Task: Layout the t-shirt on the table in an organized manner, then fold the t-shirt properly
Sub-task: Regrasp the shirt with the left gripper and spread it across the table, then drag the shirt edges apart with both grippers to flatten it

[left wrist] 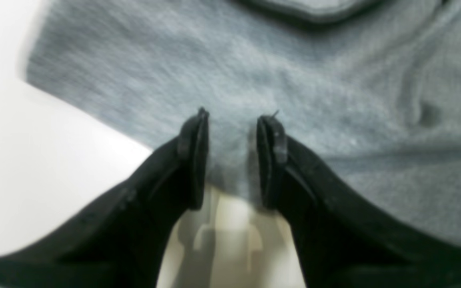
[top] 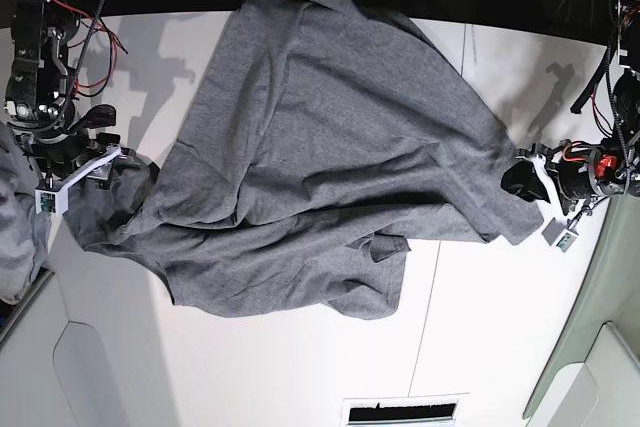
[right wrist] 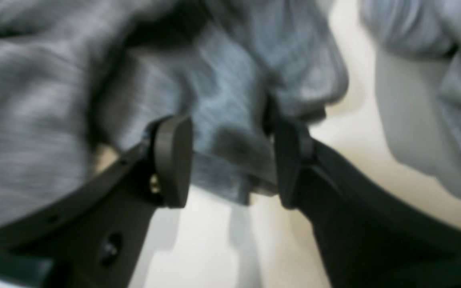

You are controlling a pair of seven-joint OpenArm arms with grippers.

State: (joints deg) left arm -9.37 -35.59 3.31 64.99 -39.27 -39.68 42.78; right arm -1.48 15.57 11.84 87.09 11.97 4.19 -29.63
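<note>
- The t-shirt lies spread and rumpled across the table.
- Left gripper: fingers apart over a shirt edge.
- Right gripper: fingers apart around bunched cloth; grip unclear.

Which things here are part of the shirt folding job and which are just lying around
Part of the job:
- t-shirt, spread but rumpled
- table
- left gripper at one shirt edge
- right gripper at the opposite edge

Just lying about:
- paler cloth bundle at the table's edge
- vent slot in the tabletop
</note>
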